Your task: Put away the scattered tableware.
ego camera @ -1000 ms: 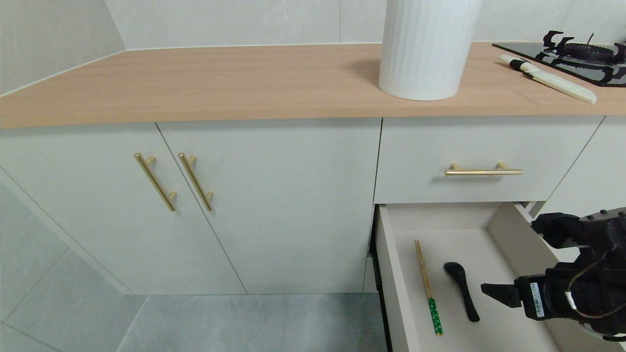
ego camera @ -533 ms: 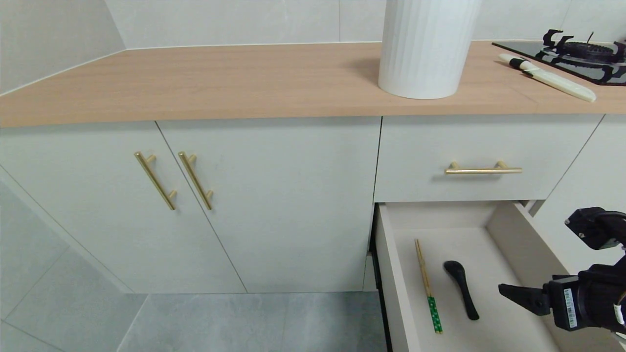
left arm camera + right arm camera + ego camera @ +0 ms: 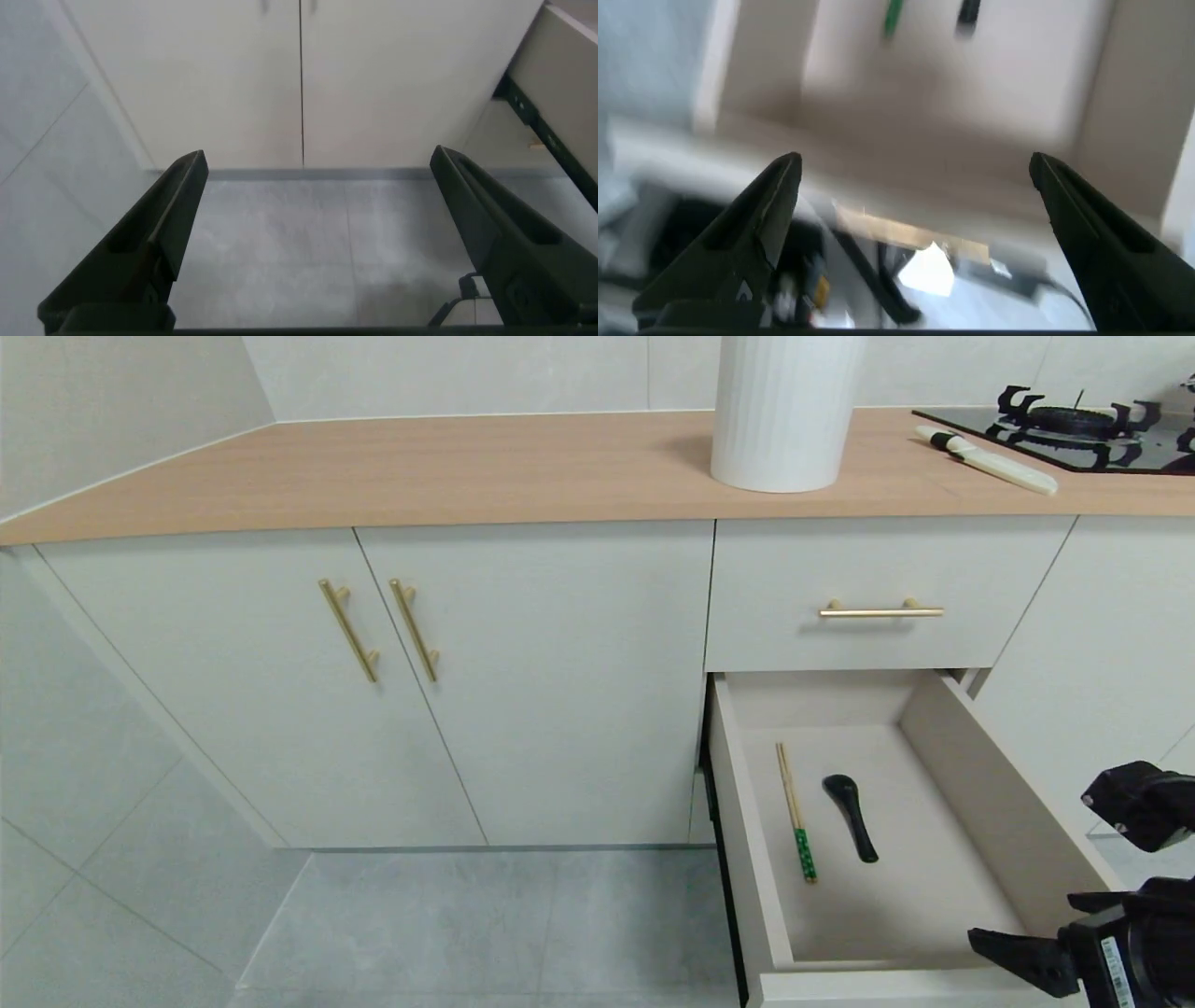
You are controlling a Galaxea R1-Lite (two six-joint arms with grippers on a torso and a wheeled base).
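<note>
Tableware already stowed: a pair of pale wooden chopsticks with green-patterned ends point(image 3: 794, 807) and a glossy black spoon point(image 3: 850, 805) lie side by side, just apart, on the bottom of the open, pale beige lower drawer point(image 3: 990, 793). Neither has shifted within the drawer over the last second. The head camera has drawn back, so the whole scene sits differently in that view. Measured against the drawer itself, however, the right gripper point(image 3: 910, 182) has withdrawn from above the interior, near the spoon, to the front wall at the right front corner. Its fingers stand wide apart with nothing between them. The left gripper point(image 3: 313, 173), likewise spread and empty, hangs low over the grey tiled floor point(image 3: 280, 252) before the white cabinet doors point(image 3: 299, 84). A cream-coloured knife with a black band on its handle point(image 3: 990, 460) lies on the wooden countertop point(image 3: 467, 467), between the white ribbed cylindrical container point(image 3: 782, 411) and the black gas hob point(image 3: 1074, 425). Judgement: the deposit into the drawer looks complete; the knife remains out, and the drawer is not yet shut.
</note>
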